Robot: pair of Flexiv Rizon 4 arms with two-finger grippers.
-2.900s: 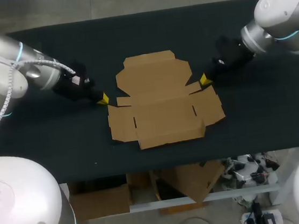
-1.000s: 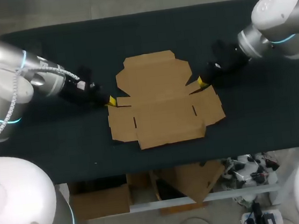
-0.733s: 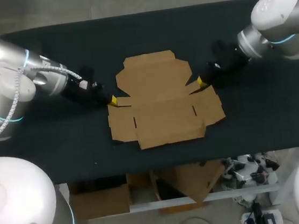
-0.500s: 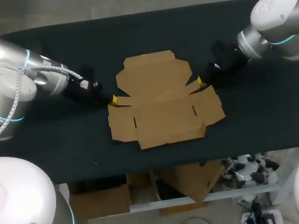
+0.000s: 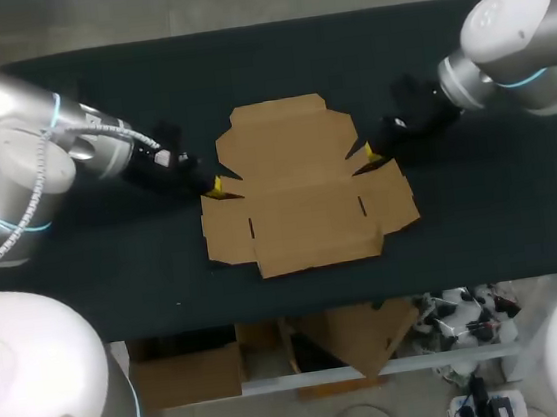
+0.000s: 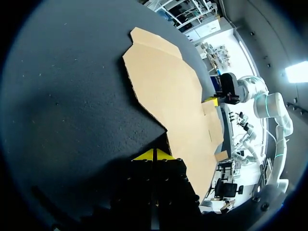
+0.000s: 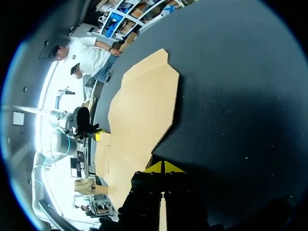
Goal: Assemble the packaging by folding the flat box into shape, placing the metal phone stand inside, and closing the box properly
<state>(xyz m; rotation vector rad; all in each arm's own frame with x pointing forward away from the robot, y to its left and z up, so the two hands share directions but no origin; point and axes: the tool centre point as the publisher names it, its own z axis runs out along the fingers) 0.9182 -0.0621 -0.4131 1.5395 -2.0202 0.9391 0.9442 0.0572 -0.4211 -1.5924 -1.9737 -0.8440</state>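
Flat box [image 5: 301,181]: flat on bench [image 5: 491,214], between 2 pincers, just ahead of left pincer [image 6: 154,155] and right pincer [image 7: 163,167], both pressed together.

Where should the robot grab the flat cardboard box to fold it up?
Probably by a small side flap, coming in low from the side. The box lies flat on the table, so only its thin edges offer a pinch. The left gripper and right gripper sit shut beside those flaps.
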